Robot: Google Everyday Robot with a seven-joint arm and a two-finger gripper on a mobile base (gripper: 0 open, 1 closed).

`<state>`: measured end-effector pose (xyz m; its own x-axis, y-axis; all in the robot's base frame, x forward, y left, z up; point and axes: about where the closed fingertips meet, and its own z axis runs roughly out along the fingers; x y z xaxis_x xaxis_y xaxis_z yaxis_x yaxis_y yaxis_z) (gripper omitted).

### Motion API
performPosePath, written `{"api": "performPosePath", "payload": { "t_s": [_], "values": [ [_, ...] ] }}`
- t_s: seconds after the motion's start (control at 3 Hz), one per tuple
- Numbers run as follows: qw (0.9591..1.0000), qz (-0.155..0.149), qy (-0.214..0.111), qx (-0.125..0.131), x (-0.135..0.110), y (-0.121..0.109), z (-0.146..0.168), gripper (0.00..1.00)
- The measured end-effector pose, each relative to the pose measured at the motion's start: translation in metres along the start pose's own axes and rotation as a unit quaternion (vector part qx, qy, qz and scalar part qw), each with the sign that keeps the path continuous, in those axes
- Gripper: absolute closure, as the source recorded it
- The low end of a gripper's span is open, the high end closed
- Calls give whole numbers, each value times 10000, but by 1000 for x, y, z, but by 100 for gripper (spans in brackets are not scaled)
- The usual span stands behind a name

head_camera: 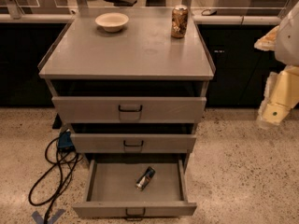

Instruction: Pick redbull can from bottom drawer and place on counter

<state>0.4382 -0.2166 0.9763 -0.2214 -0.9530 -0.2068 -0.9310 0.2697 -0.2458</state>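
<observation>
Inside the bottom drawer [110,183], right of its middle, the redbull can [145,178] lies on its side. It slants: silver end toward the drawer's front left, blue end toward its back right. It looks light, smooth and ready to roll, so pinch gently across its middle. Your gripper [274,107] hangs up and right of the drawer; it is spread open.

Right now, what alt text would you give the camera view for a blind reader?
A redbull can lies on its side in the open bottom drawer of a grey cabinet. On the counter stand a white bowl and a brown-gold can; the robot's pincer hangs at the right edge, away from the drawer.
</observation>
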Motion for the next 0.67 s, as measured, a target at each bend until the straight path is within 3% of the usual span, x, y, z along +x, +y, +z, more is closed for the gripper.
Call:
{"api": "performPosePath", "payload": {
  "t_s": [0.67],
  "values": [
    [9999, 46, -123, 23, 1, 2, 5, 0]
  ]
}}
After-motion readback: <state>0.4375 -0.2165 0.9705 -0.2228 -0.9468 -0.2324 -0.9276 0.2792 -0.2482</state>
